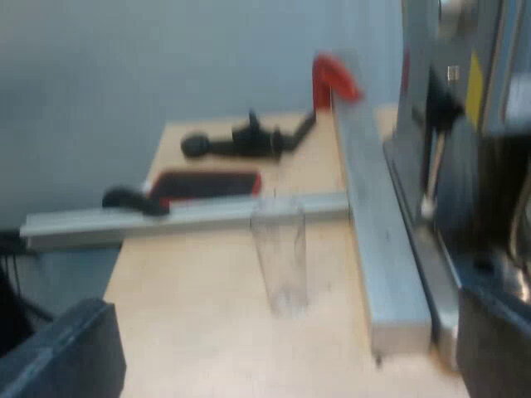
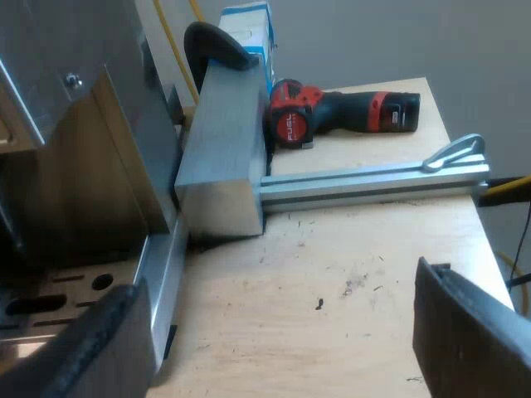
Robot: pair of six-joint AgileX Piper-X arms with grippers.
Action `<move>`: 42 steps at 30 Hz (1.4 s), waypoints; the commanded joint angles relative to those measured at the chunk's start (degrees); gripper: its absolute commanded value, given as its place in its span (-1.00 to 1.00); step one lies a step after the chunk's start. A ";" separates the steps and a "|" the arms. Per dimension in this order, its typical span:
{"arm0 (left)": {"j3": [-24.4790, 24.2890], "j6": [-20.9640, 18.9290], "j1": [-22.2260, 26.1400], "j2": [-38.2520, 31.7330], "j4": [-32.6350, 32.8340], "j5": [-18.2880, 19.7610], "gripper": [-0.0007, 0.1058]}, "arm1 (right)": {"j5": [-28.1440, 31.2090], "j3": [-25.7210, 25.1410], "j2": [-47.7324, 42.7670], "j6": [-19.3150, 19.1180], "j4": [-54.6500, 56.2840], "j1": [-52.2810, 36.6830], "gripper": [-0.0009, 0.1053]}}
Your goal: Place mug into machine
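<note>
My left gripper [image 1: 280, 344] is open above the wooden table top, with nothing between its dark fingers [image 1: 58, 352]. Just beyond them a clear measuring glass [image 1: 280, 257] stands upright on the wood, close to an aluminium rail. The espresso machine [image 1: 465, 124] rises beside that rail. My right gripper [image 2: 278, 294] is also open and holds nothing, hanging over bare wood. Close to one of its fingers [image 2: 87, 352] is the machine's metal body [image 2: 66, 124], with its slotted drip tray [image 2: 58, 294].
Aluminium rails [image 1: 377, 240] [image 2: 373, 182] and a metal block [image 2: 220, 157] fence the machine in. A red clamp [image 1: 332, 79], a black tool [image 1: 241, 141] and a red-and-black flat object [image 1: 207, 184] lie behind the rail. A red cordless drill [image 2: 340, 116] and a blue-white box [image 2: 249, 25] sit past the other rail.
</note>
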 commanded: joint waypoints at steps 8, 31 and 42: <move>9.05 -0.64 0.11 -7.76 -9.35 2.05 0.56 | -0.43 7.30 -2.56 -0.72 -1.48 -0.13 0.29; 16.07 -0.51 0.11 -7.76 -7.12 4.79 0.56 | 0.81 13.44 -2.45 -0.72 1.04 -0.13 0.29; 16.13 -0.52 0.11 -7.76 -7.26 4.77 0.56 | 0.81 13.44 -2.45 -0.72 1.04 -0.13 0.29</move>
